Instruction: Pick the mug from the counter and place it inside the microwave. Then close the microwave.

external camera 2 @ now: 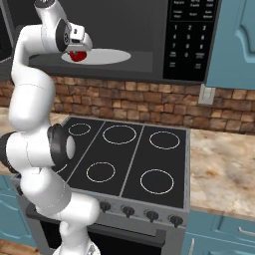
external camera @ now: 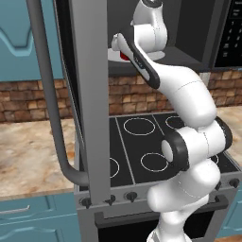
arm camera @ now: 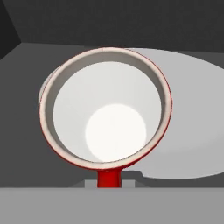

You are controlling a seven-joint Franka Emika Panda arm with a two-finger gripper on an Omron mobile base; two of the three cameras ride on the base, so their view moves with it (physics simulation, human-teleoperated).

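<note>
A: Inside the open microwave (external camera 2: 149, 30), the white arm reaches up from its base, its gripper (external camera 2: 78, 50) over the round white plate (external camera 2: 107, 56), above the black stove (external camera 2: 124, 159)

B: And the red mug (arm camera: 105, 109)?

A: It is in the oven's dark cavity, held by the hand. From the hand camera you look straight down into its white inside, and its red handle (arm camera: 108, 178) points back toward the jaws, which are closed on it

B: Does the mug rest on the plate?

A: It sits over the plate's left part in the right base view; whether it touches the plate cannot be told

B: And the door?

A: The grey door (external camera: 90, 104) stands swung wide toward the camera, its long curved bar handle (external camera: 49, 94) in front. The mottled tabletop (external camera 2: 224, 164) lies to both sides of the stove, below a brick wall (external camera 2: 149, 104)
</note>
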